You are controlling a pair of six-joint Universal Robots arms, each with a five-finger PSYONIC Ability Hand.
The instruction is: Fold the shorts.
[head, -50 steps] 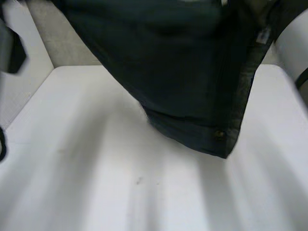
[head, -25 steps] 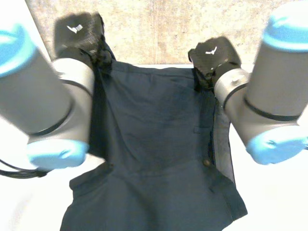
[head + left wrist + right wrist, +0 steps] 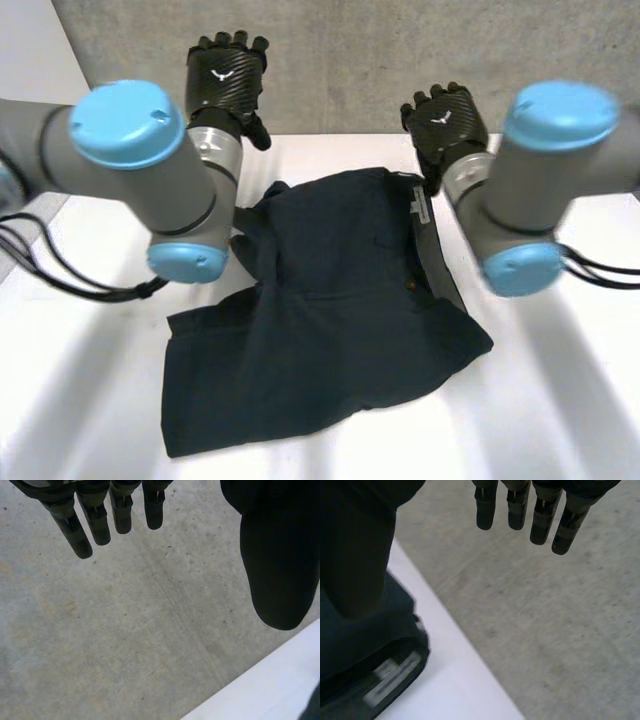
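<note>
Both hang released, holding nothing: left hand [image 3: 226, 80] and right hand [image 3: 447, 120] beyond rumpled navy shorts [image 3: 330, 320].

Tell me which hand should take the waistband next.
Right, probably: the open right hand hangs just past the waistband of the shorts, while the open left hand is farther off the cloth.

No legible words — white winged emblem [image 3: 222, 76] on left hand [image 3: 226, 98], right hand [image 3: 447, 128], shorts [image 3: 330, 300] tag [image 3: 418, 206] unreadable
</note>
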